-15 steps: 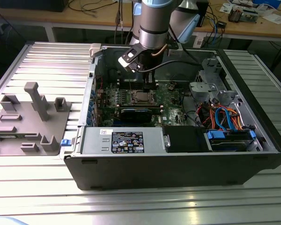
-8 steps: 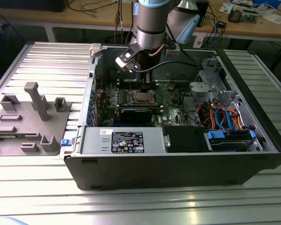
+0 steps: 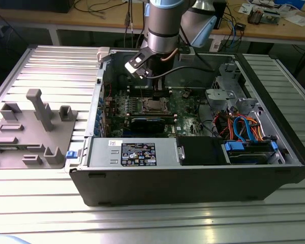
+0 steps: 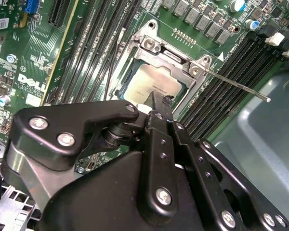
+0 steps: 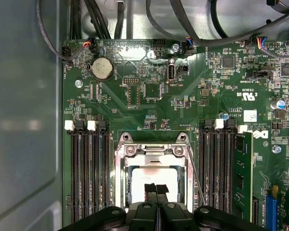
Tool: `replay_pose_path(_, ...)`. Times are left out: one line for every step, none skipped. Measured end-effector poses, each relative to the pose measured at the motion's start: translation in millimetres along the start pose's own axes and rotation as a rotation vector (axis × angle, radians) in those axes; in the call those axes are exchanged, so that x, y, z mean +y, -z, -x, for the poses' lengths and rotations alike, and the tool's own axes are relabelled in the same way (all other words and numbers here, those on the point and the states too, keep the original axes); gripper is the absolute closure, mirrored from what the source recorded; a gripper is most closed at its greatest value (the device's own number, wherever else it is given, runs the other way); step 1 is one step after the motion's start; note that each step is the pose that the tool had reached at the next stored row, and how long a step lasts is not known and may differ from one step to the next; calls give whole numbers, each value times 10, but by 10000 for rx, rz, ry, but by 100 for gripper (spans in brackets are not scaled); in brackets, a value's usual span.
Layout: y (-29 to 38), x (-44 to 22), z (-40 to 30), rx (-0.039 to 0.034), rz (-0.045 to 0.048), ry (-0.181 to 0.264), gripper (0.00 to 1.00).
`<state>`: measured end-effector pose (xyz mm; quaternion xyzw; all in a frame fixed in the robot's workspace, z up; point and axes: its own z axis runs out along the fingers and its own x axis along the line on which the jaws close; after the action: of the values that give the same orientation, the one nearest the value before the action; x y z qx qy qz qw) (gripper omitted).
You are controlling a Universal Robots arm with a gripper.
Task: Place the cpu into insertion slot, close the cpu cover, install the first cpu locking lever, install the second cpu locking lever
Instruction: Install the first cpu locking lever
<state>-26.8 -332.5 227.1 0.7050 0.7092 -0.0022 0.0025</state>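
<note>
The cpu [image 5: 143,175] is a silvery square chip lying in the insertion slot [image 5: 119,179] on the green motherboard; it shows in the second wrist view as well [image 4: 151,85]. The cpu cover [image 5: 151,153], a thin metal frame, lies down around the chip as far as I can tell. My gripper [image 5: 156,188] hangs right over the chip with its black fingertips [image 4: 160,107] pressed together, shut and holding nothing. A thin locking lever [image 4: 241,87] sticks out from the socket's corner over the memory slots. In the exterior view the gripper [image 3: 155,94] sits just above the socket [image 3: 156,105].
Long black memory slots [image 5: 89,178] flank the socket, with a green memory module [image 5: 242,178] in one. Cables [image 5: 197,29] cross the case's far end. A case wall [image 5: 24,120] stands close by. A grey fixture [image 3: 33,129] lies at the exterior view's left, a drive bay [image 3: 246,129] at its right.
</note>
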Motion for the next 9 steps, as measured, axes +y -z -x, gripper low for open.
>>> replay_pose_path(0,-1,0,0,0,0,89)
replay_pose_path(-1,-2,0,0,0,0,89)
replay_pose_path(-3,-8,0,0,0,0,89)
replay_pose_path(-4,-9,0,0,0,1,89)
replay_pose_path(-4,-10,0,1,0,5,89)
replay_pose_path(-4,-10,0,1,1,61,89)
replay_pose_path(-4,-10,0,1,1,133,89)
replay_pose_path(-4,-10,0,1,2,231,89)
replay_pose_path(-4,-10,0,1,4,490,89)
